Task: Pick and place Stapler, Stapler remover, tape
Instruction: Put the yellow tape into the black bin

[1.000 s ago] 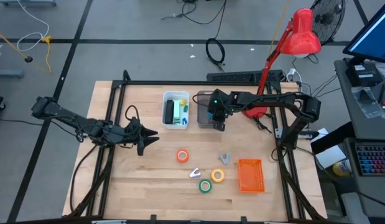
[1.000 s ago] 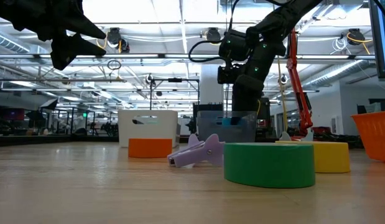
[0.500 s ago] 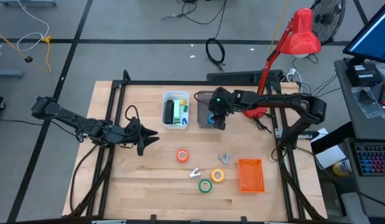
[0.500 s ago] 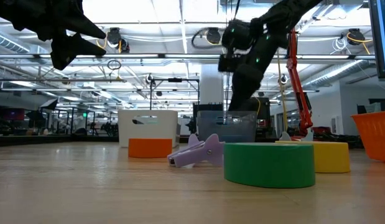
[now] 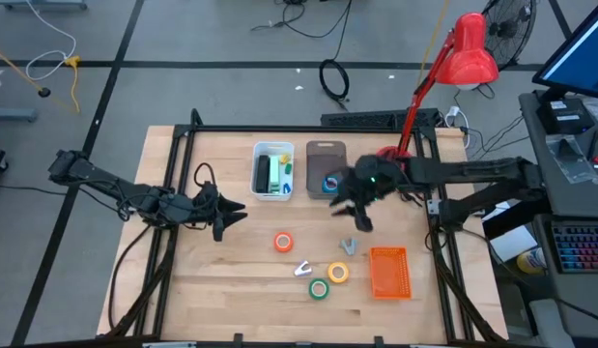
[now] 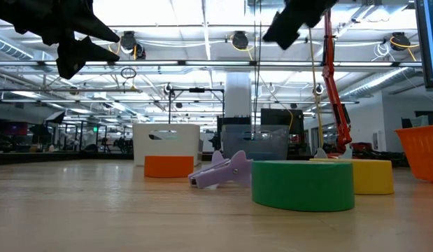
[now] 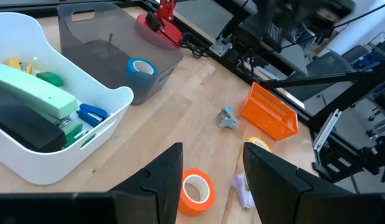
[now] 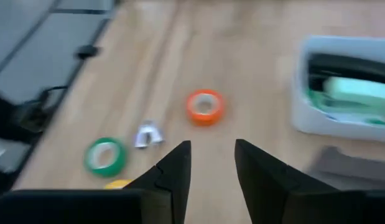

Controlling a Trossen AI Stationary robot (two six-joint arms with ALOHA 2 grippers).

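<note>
The blue tape [image 5: 329,183] lies in the grey bin [image 5: 325,153]. A green and black stapler [image 7: 33,99] sits in the white bin [image 5: 272,193]. On the table lie the orange tape [image 5: 284,242], yellow tape [image 5: 338,273], green tape [image 5: 320,288], a purple staple remover [image 5: 303,269] and a grey staple remover [image 5: 349,245]. My right gripper [image 5: 360,220] hovers open and empty, high over the table just near of the grey bin. My left gripper [image 5: 229,210] waits open above the table's left part.
An orange mesh basket [image 5: 389,272] stands at the table's right near part. A red desk lamp [image 5: 468,53] rises at the far right corner. Bare wood stretches across the near left of the table [image 5: 212,290].
My right gripper has risen out of the grey bin and swung toward the table's near edge and a little right. The blue tape has stayed in the bin.
</note>
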